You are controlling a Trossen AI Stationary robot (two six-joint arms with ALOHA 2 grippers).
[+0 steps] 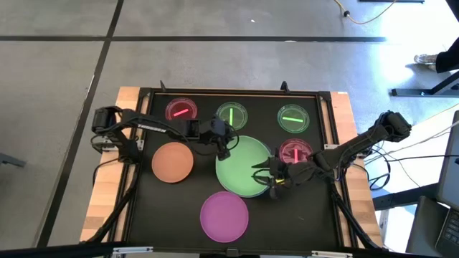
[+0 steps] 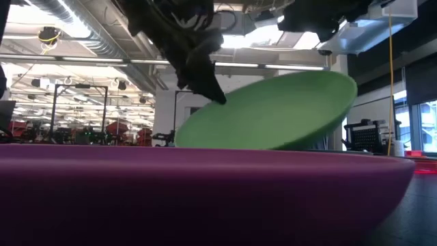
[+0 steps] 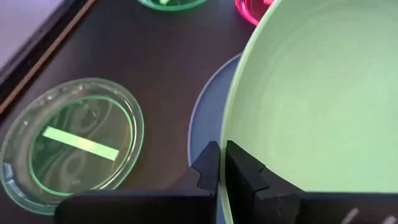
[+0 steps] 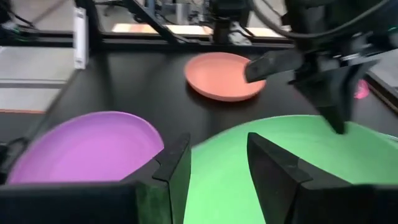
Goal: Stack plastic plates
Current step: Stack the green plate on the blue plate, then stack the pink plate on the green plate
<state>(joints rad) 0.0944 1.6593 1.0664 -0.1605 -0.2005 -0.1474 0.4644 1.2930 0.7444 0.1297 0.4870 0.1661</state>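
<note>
Filling the low view's foreground, the round magenta plastic plate lies flat at the table's near edge. Behind it, the large green plastic plate tilts over a blue plate: left gripper clamped on its far rim, right gripper parted at its near rim. Farther left rests the orange plate.

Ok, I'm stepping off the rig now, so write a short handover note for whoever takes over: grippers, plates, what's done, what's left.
Left gripper: shut on the rim of the green plate, which is tilted up off the table.
Right gripper: open, at the green plate's opposite edge, not gripping.
A blue plate lies under the green one.
Orange plate and magenta plate lie separately on the black mat.
Four small translucent dishes sit along the back and right, unstacked.
Done: green over blue, not yet released. Left: everything else.
</note>
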